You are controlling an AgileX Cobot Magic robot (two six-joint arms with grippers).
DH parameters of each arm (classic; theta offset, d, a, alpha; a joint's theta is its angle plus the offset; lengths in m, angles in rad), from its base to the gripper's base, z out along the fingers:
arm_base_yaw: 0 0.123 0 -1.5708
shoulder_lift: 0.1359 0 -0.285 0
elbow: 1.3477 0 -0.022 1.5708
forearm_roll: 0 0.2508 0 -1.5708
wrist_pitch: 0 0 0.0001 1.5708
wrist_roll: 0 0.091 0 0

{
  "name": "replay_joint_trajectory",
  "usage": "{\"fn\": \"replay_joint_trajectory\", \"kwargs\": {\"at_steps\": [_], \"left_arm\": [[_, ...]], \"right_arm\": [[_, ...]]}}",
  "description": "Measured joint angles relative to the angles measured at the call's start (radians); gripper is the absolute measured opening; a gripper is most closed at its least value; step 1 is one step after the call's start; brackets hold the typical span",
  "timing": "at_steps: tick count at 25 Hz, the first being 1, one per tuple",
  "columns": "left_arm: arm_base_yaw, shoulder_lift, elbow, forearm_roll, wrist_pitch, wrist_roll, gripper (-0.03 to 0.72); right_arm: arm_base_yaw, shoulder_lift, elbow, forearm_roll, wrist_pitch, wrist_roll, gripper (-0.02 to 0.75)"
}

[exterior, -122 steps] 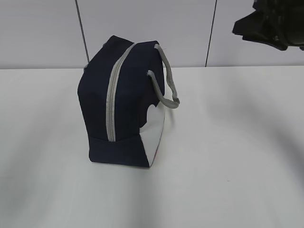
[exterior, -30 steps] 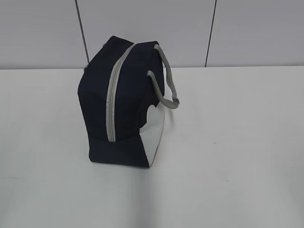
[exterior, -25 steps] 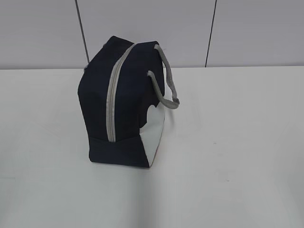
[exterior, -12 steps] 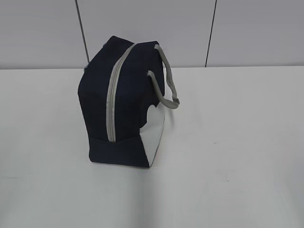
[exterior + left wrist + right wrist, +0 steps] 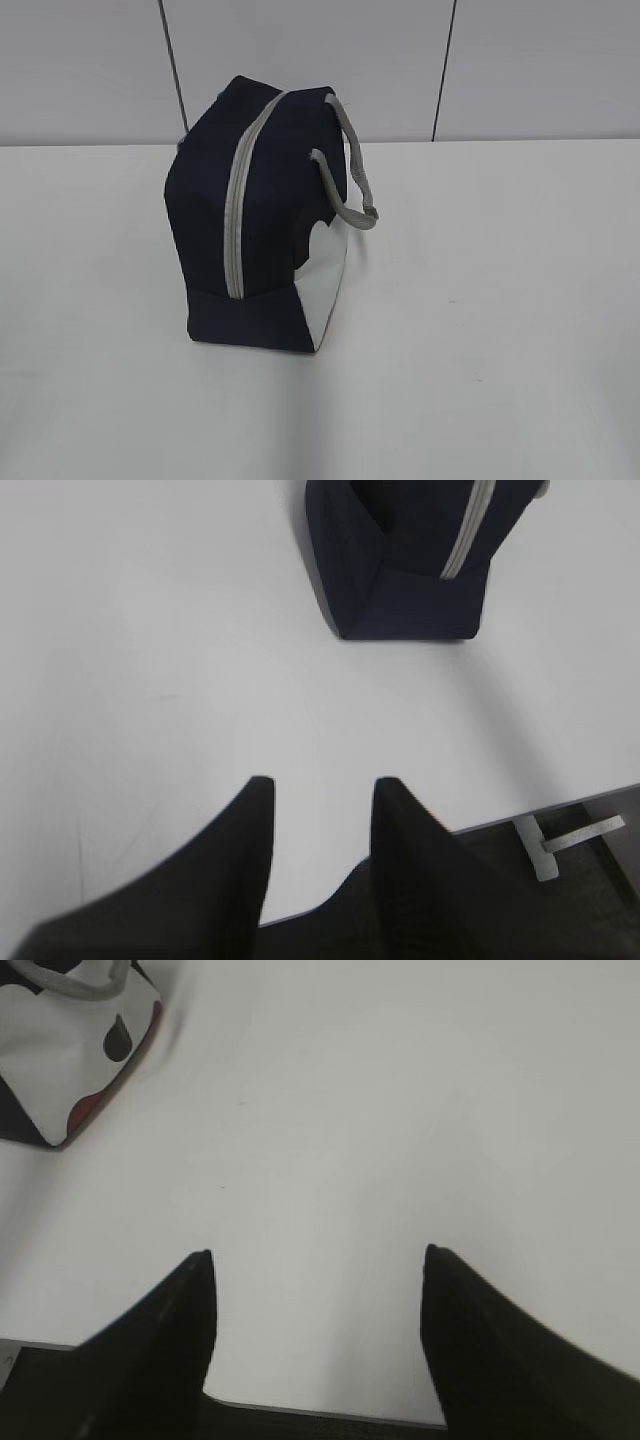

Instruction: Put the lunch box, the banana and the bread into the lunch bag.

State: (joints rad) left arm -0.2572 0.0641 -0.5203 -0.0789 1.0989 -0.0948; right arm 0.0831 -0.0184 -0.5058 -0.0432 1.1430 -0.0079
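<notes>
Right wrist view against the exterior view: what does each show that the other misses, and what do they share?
Only the right wrist view shows the right gripper, open and empty above the table, and the lunch bag's white side panel with dark and red spots. Only the exterior view shows the whole lunch bag standing with its grey zipper closed and the wall behind. Both show the bag on the white table; neither shows a lunch box, banana or bread.
</notes>
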Motion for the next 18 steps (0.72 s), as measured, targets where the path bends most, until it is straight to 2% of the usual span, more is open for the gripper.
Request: {"fn": "replay_joint_trajectory", "kwargs": {"at_steps": [5, 8, 11, 18], "left_arm": [[0.157, -0.042, 0.000, 0.000, 0.000, 0.000, 0.253], [0.225, -0.074, 0.000, 0.000, 0.002, 0.000, 0.253], [0.250, -0.080, 0.000, 0.000, 0.003, 0.000, 0.253], [0.254, -0.080, 0.000, 0.000, 0.003, 0.000, 0.250]], "right_arm": [[-0.076, 0.000, 0.000, 0.000, 0.000, 0.000, 0.477], [-0.107, 0.000, 0.000, 0.000, 0.000, 0.000, 0.477], [-0.136, 0.000, 0.000, 0.000, 0.000, 0.002, 0.478], [-0.159, 0.000, 0.000, 0.000, 0.000, 0.002, 0.478]]}}
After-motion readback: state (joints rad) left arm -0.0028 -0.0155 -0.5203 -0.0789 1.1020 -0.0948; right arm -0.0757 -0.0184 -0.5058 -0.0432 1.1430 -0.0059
